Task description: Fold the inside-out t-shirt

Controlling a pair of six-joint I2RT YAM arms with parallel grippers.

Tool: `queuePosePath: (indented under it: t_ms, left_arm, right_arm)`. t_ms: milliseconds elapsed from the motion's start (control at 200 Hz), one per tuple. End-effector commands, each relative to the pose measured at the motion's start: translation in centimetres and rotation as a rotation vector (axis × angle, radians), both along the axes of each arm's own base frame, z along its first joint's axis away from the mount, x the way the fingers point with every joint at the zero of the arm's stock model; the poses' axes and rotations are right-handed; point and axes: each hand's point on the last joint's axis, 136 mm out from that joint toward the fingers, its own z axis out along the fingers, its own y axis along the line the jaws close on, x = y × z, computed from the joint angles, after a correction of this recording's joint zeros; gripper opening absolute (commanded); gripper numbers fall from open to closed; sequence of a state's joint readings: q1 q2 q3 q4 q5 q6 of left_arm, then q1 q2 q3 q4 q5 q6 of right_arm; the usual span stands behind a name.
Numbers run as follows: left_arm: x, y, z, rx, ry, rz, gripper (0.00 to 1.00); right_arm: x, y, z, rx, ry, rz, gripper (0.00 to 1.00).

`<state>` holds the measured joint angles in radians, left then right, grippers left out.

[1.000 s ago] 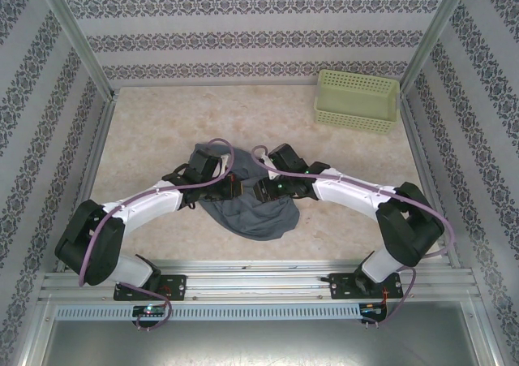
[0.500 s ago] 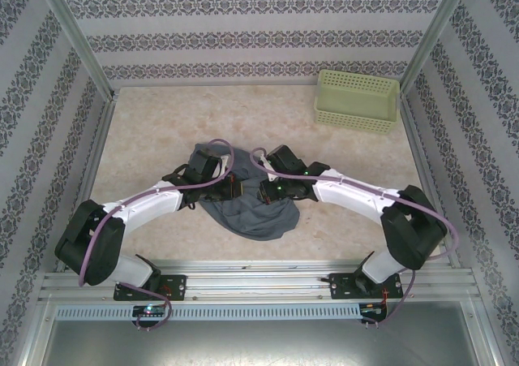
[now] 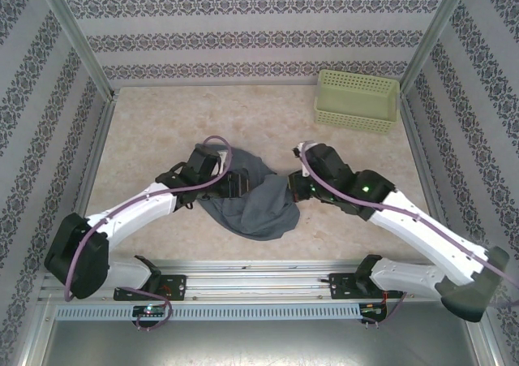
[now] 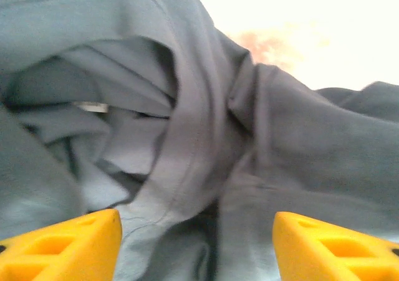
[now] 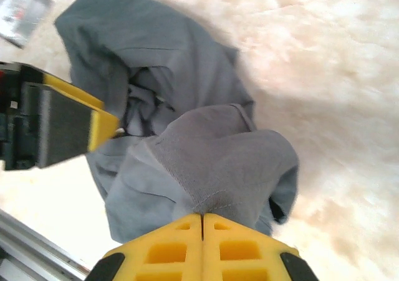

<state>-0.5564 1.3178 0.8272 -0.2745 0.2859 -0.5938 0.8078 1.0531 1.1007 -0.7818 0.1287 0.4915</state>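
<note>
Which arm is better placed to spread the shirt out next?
Right, probably. The right gripper is shut on a fold of the t-shirt; the left gripper stands open over the cloth, holding nothing.

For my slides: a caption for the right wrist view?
Right pincer shut on a pinch of the crumpled blue-grey t-shirt.

T-shirt [image 3: 258, 208] is lying bunched at the near middle of the table [image 3: 162, 122], blocking that patch. Left gripper [image 3: 235, 186] and right gripper [image 3: 293, 189] are crowding it from either side, and both arms are slanting across the near corners. Basket [image 3: 357, 100] is sitting in the far right corner. Far left and far middle are lying bare, giving free passage. Patterned walls are closing in three sides. A metal rail [image 3: 259, 273] is running along the near edge.
</note>
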Motion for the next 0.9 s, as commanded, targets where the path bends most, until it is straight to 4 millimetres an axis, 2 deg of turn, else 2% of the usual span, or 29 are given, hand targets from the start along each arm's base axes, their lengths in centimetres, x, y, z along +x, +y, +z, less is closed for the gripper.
queuePosePath:
  t_ms: [0,65,140,335,485,590,659,719,794,844,894]
  left_arm:
    - [0.3,4.4,-1.4,0.192,0.017,0.123,0.73]
    - [0.6,5.6,-1.9,0.237,0.029,0.159,0.77]
    - [1.0,6.0,-2.8,0.275,0.051,0.166,0.81]
    - [2.0,3.6,-5.5,0.234,0.133,0.101,0.80]
    - [2.3,2.1,-6.9,0.197,0.184,0.065,0.68]
    - [2.2,1.6,-8.0,0.198,0.219,0.046,0.53]
    - [2.4,1.8,-8.4,0.217,0.230,0.048,0.36]
    - [2.9,2.4,-7.9,0.245,0.220,0.065,0.19]
    - [4.1,3.3,-6.2,0.254,0.186,0.100,0.01]
    - [5.1,3.9,-4.0,0.232,0.145,0.128,0.00]
    - [6.1,4.4,-1.3,0.199,0.079,0.156,0.00]
  right_arm:
    - [-1.3,-5.3,-0.4,-0.135,0.006,-0.146,0.00]
    - [-1.8,-7.4,-0.3,-0.167,0.001,-0.205,0.00]
    - [-2.5,-9.2,-0.4,-0.172,0.006,-0.259,0.00]
    - [-3.7,-10.7,-1.5,-0.095,0.032,-0.315,0.00]
    - [-4.1,-11.8,-2.6,-0.117,0.055,-0.358,0.00]
    - [-4.3,-13.6,-3.0,-0.152,0.067,-0.434,0.00]
    - [-4.4,-14.3,-2.9,-0.161,0.073,-0.461,0.00]
    - [-4.5,-14.4,-2.4,-0.171,0.063,-0.435,0.00]
    - [-4.3,-15.4,0.2,-0.215,-0.003,-0.424,0.00]
    - [-4.1,-15.9,2.3,-0.229,-0.057,-0.417,0.00]
    - [-4.0,-15.5,4.5,-0.193,-0.108,-0.382,0.00]
